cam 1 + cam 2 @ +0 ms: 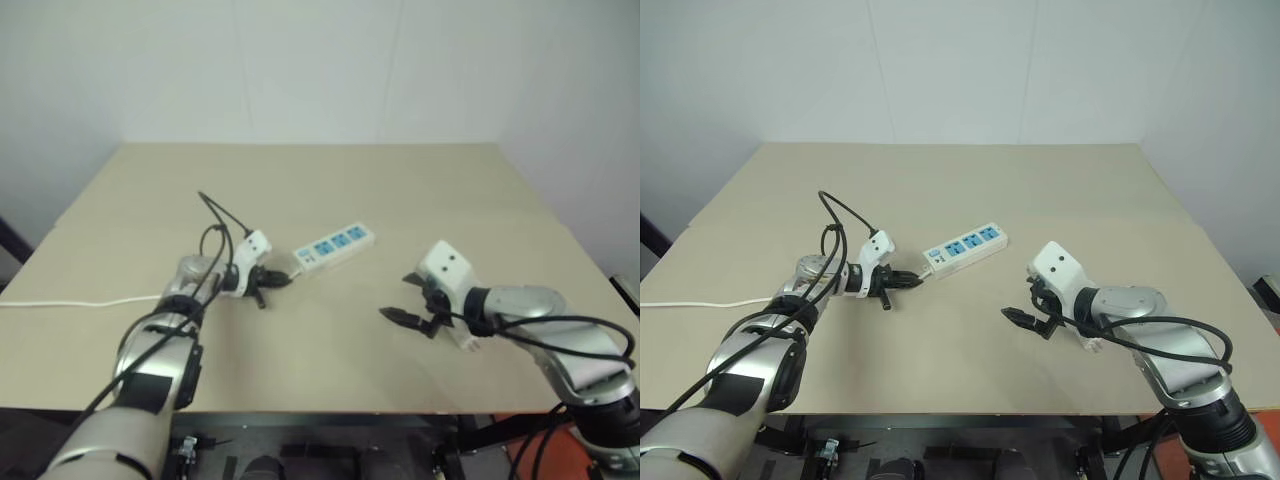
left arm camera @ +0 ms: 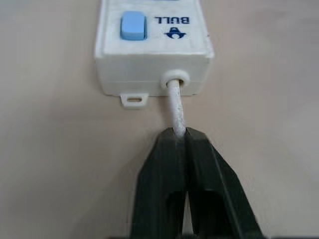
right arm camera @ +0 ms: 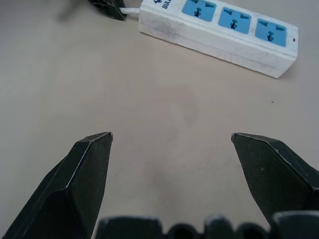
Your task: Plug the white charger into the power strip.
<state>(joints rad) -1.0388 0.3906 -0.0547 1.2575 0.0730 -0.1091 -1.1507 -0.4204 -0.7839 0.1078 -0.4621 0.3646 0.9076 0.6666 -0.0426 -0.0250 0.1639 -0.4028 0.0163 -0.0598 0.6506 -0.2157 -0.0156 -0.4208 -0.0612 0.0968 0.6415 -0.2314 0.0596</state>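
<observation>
While the left gripper (image 2: 180,137) pinches the thin braided white cord (image 2: 175,107) just behind the boxy plastic power strip (image 1: 962,247), the right gripper (image 3: 172,142) hangs spread wide, its wedge-shaped black fingers (image 3: 89,164) facing the strip's three blue sockets (image 3: 233,20) across matte tan table (image 3: 149,99).

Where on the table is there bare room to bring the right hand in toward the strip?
Bare tabletop lies between the open right hand and the power strip, and across the table beyond the strip. It is crowded at the strip's cord end, where the left hand is shut on the cord.
</observation>
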